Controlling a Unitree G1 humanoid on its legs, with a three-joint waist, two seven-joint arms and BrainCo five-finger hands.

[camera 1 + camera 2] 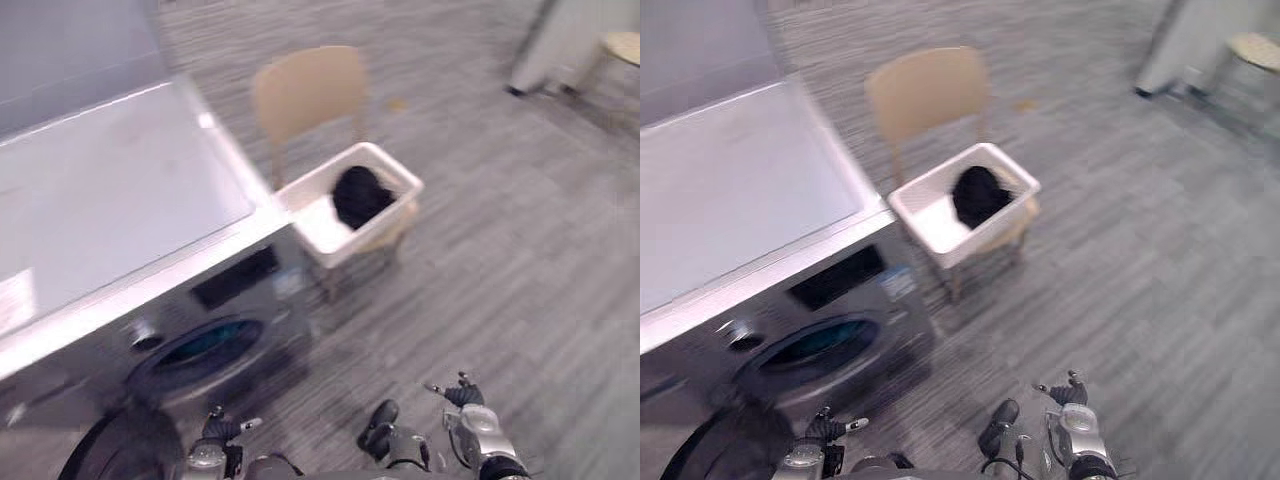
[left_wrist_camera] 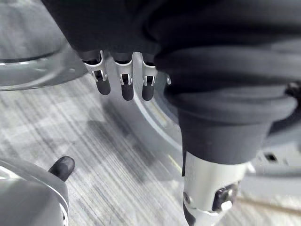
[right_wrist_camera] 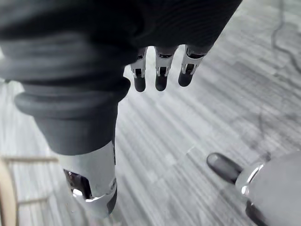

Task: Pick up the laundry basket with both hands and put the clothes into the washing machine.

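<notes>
A white laundry basket (image 1: 398, 176) rests on the seat of a tan wooden chair (image 1: 308, 90), with a black garment (image 1: 360, 195) bunched inside it. The grey washing machine (image 1: 120, 210) stands to the left of the chair, and its round door opening (image 1: 205, 347) faces me. My left hand (image 1: 222, 432) hangs low near the bottom edge, in front of the machine, fingers relaxed and empty (image 2: 123, 84). My right hand (image 1: 470, 410) hangs at the lower right over bare floor, fingers straight and empty (image 3: 161, 75). Both hands are well short of the basket.
The machine's dark round door (image 1: 120, 445) hangs out at the lower left. Grey plank floor (image 1: 520, 260) stretches to the right of the chair. A white panel and a light stool (image 1: 625, 45) stand at the far right.
</notes>
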